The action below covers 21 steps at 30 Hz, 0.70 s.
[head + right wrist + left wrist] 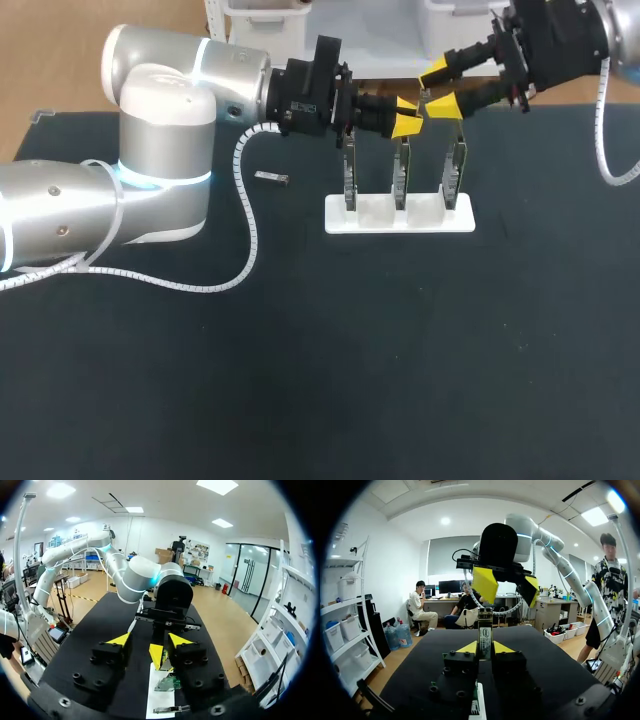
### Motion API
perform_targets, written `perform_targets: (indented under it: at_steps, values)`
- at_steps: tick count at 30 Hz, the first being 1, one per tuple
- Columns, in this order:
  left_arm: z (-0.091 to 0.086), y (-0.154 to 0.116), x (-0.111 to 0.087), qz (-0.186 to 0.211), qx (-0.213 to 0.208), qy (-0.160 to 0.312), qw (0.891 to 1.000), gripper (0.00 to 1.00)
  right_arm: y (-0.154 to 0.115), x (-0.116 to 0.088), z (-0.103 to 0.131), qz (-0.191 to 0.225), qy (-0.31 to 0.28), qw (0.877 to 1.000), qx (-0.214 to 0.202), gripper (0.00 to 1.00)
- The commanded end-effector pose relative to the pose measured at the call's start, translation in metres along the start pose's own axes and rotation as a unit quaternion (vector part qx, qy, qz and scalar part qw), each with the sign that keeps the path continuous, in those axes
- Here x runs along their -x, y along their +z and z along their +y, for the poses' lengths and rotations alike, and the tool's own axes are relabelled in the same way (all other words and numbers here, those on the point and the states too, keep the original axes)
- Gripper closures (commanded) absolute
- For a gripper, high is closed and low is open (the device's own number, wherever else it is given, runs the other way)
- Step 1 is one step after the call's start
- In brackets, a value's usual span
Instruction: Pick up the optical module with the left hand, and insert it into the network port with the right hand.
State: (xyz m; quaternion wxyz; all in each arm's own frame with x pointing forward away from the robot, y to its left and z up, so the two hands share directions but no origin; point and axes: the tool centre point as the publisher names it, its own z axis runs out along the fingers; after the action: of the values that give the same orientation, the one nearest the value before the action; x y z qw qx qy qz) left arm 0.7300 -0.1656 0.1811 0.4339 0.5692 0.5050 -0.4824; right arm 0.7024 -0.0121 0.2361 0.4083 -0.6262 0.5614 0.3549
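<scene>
Left gripper (406,114) clamped on module (484,637), both yellow tips pressed to its sides, narrow labelled body upright between them. Held in air above middle of three boards (401,165) slotted upright in white rack (400,218). Right gripper (438,88) spread wide, facing left one, close but apart (one left tip showed between its fingers in right wrist view). Small metal piece (271,178) lay on table (320,380) beside left arm's cable.
</scene>
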Motion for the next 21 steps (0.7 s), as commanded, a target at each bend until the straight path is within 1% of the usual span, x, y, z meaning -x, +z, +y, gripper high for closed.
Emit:
perform_targets:
  at_steps: [1,2,4,5,6,13,15,16,21]
  values:
    - [0.0005,0.0004,-0.0001,0.001,0.0,0.0,1.0,1.0,0.0003,-0.0008,-0.0005,-0.001,-0.001,1.0,0.0,0.74]
    - [0.0005,0.0004,-0.0001,0.001,0.0,0.0,1.0,1.0,0.0003,-0.0008,-0.0005,-0.001,-0.001,1.0,0.0,0.78]
    - [0.0005,0.0004,-0.0001,0.001,0.0,0.0,1.0,1.0,0.0003,-0.0008,-0.0005,-0.001,-0.001,1.0,0.0,0.95]
    - [0.0005,0.0004,-0.0001,0.001,0.0,0.0,1.0,1.0,0.0003,-0.0008,-0.0005,-0.001,-0.001,1.0,0.0,0.99]
    - [0.0005,0.0004,-0.0001,0.001,0.0,0.0,1.0,1.0,0.0003,-0.0008,-0.0005,-0.001,-0.001,1.0,0.0,1.0]
    - [0.0005,0.0004,-0.0001,0.001,0.0,0.0,1.0,1.0,0.0003,-0.0008,-0.0005,-0.001,-0.001,1.0,0.0,1.0]
    - [0.0005,0.0004,-0.0001,0.001,0.0,0.0,1.0,1.0,0.0003,-0.0008,-0.0005,-0.001,-0.001,1.0,0.0,0.53]
    - [0.0005,0.0004,-0.0001,0.001,0.0,0.0,1.0,1.0,0.0003,-0.0008,-0.0005,-0.001,-0.001,1.0,0.0,0.0]
    - [0.0005,0.0004,-0.0001,0.001,0.0,0.0,1.0,1.0,-0.0001,0.0,-0.0008,0.001,-0.002,1.0,0.0,0.0]
